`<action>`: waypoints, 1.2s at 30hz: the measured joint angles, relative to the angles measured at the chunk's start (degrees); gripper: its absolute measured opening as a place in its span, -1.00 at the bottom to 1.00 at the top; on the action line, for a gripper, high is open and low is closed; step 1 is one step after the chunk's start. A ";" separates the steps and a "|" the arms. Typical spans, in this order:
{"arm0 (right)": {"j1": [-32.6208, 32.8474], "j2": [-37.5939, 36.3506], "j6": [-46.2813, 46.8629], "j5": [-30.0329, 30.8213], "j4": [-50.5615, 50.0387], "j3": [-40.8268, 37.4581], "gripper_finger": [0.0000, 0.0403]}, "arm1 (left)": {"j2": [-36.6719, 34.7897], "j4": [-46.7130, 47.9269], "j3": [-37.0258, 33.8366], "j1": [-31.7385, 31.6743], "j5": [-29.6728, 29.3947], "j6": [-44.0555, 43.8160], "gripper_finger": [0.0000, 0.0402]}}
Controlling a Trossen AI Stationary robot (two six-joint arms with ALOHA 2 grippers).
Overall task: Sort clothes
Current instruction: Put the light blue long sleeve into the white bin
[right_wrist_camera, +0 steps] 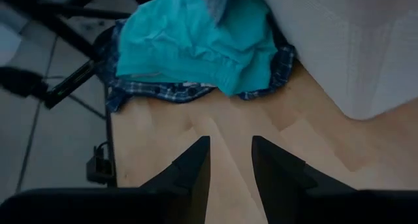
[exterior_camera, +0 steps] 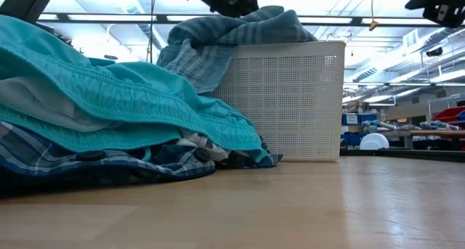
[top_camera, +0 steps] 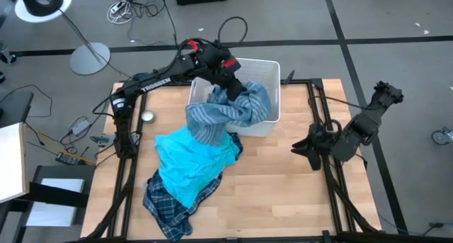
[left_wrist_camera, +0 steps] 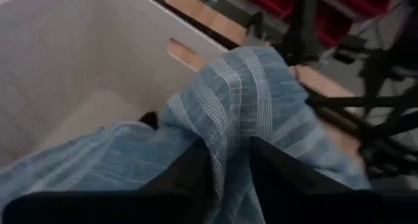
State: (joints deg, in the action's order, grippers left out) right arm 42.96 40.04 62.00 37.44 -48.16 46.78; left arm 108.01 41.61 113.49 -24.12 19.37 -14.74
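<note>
**Striped shirt draped over the bin rim as sorting goes on**

At nine o'clock on my table lies the heap: the navy plaid shirt (top_camera: pixel 164 200) at the bottom, the turquoise piece (top_camera: pixel 192 161) spread over it. Toward twelve o'clock my left gripper (top_camera: pixel 225 78) hangs over the white bin (top_camera: pixel 272 73), its fingers (left_wrist_camera: pixel 196 165) apart with a fold of the blue-grey striped shirt (top_camera: pixel 226 112) running between them, not pinched as far as I can judge. That shirt lies half inside the bin, half spilling over its near rim onto the heap. At three o'clock my right gripper (right_wrist_camera: pixel 230 160) waits above the table, fingers parted, holding nothing. The cloth looks light, limp and prone to trailing, so I would pinch a bunched fold, not a flat edge.
</note>
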 joint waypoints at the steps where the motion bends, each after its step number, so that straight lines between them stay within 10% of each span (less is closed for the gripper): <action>1: -0.21 -0.90 -1.34 -0.63 -0.05 -0.01 -0.44 | -0.46 0.15 0.00 0.00 0.57 -0.83 -0.40; 26: -0.48 -9.32 -17.87 -11.32 -0.94 0.03 -0.44 | -9.12 27.64 7.72 20.17 -38.41 -14.28 -0.37; 36: -0.48 -9.32 -18.15 -12.14 -0.39 0.03 -0.44 | -5.68 36.87 7.67 23.46 -40.25 -14.69 -0.37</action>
State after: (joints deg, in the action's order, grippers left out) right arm 42.48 30.72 43.86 25.30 -48.55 46.81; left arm 102.33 78.48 121.16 -0.66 -20.87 -29.44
